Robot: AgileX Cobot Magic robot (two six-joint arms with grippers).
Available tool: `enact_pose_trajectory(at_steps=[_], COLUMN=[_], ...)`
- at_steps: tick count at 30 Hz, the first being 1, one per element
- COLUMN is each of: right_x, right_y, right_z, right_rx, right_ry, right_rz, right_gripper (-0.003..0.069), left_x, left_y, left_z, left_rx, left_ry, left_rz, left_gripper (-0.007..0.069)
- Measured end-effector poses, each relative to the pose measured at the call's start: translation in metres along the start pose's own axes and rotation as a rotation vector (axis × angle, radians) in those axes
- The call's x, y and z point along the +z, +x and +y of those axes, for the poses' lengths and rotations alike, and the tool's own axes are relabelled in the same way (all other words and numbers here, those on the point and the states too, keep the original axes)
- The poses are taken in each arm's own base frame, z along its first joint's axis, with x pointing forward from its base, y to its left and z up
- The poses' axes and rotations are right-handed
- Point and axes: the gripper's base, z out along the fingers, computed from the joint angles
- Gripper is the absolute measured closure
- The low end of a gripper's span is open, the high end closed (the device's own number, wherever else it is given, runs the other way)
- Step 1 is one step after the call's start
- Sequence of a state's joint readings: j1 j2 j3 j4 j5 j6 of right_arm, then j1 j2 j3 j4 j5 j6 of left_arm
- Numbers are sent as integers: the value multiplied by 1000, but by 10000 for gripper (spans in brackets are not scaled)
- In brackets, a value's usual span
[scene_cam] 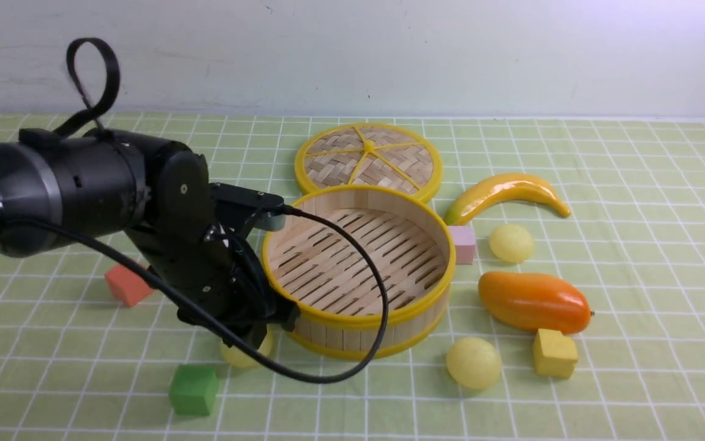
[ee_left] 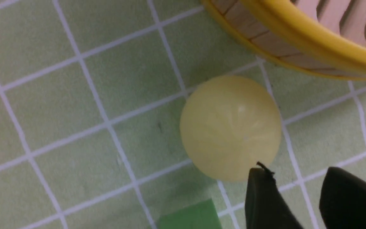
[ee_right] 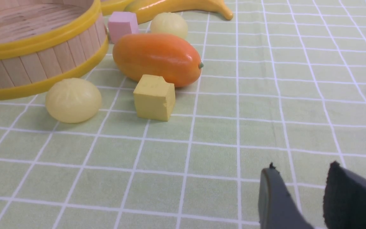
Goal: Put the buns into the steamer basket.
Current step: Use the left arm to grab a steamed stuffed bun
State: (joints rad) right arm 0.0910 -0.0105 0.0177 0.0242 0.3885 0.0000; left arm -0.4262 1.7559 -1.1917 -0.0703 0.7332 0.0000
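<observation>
Checked cloth (scene_cam: 634,184) | steamer basket (scene_cam: 352,335) — three buns (scene_cam: 473,362) lie outside it

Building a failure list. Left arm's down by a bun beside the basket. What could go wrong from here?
1. The bun sits beside the open fingers of the left gripper, not between them; closing now could knock it away.
2. The steamer basket wall and green cube are close; fingers might bump them.
3. The arm's cable loops across the basket; it may snag.
</observation>
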Motion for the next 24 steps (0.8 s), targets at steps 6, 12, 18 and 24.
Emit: enact_pose_trajectory(at_steps=[6,12,18,24], right_x=[0,0,0,0], right_y=[0,0,0,0], right_z=[0,0,0,0], right_rx=[0,0,0,0], right_ry=[0,0,0,0], right_rz=[0,0,0,0], right_gripper=[420,420,420,420], left_x=[19,28,26,-30], left_y=[-6,-5,-4,-1], left_z=[3,5,5,-9], left_rx=[32,41,42,60], left_ry=[-30,-38,-39,-27], left_rz=[-29,-13,1,-62], left_gripper=[360,487,638,638])
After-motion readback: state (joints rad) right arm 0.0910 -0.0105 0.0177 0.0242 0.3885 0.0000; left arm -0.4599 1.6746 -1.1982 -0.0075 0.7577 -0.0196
